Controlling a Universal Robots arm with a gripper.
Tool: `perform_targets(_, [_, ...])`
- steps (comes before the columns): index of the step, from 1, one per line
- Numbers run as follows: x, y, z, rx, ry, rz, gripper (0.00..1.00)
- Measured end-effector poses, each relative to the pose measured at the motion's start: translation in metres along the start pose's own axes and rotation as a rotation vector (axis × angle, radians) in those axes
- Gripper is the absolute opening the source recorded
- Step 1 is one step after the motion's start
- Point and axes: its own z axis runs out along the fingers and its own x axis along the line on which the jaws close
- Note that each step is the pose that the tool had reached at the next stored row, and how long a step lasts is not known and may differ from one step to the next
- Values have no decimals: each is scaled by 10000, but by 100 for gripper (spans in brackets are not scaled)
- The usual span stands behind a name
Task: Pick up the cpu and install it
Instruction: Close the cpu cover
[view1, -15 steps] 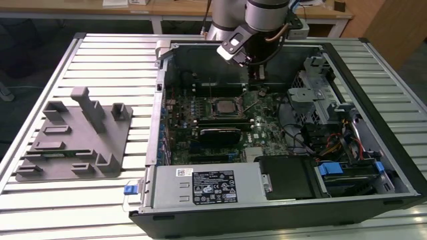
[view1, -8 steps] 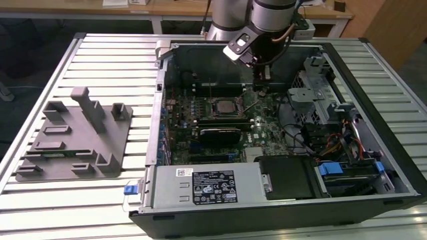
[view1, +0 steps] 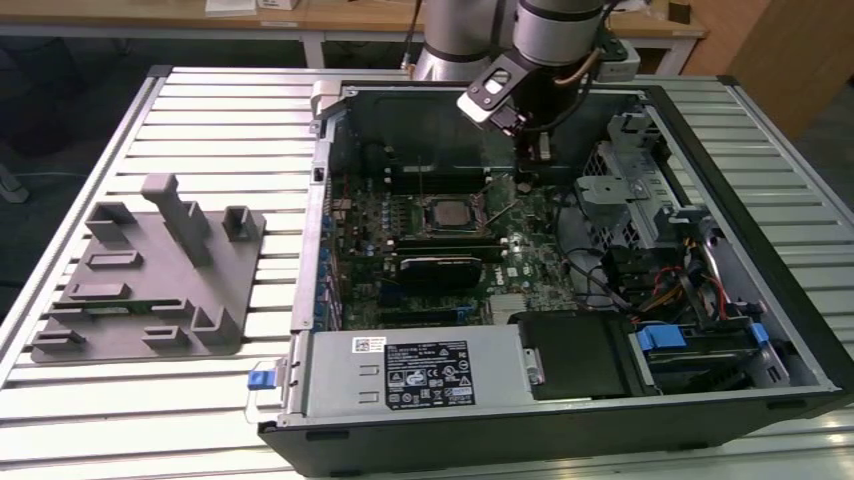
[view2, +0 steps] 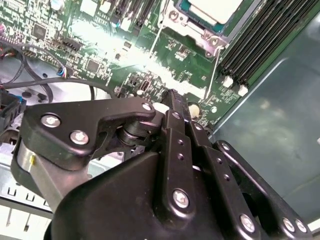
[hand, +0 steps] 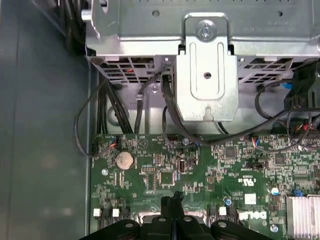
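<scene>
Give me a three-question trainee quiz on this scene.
1. True or false: the cpu lies on the grey tray.
2. The gripper is over: A) the motherboard, B) the grey tray, C) the table slats.
3. Fill in: the gripper's fingers are ___.
Key: 1 false, it sits in the motherboard socket and the grey tray holds none; 2 A; 3 shut.

Cpu (view2: 211, 8): shiny silver metal top. Pincer (view2: 175, 100): matt black finish. Tray (view1: 140, 295): matt grey plastic.

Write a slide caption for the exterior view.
Black gripper hangs above the green motherboard, apart from the square silver cpu seated in its socket.
</scene>
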Motion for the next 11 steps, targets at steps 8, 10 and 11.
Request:
perform_targets(8, [1,90,39,1,-1,11,11])
perform_targets(10, [1,96,59,1,0,11,11])
perform_targets(11, [1,97,69,1,0,12,11])
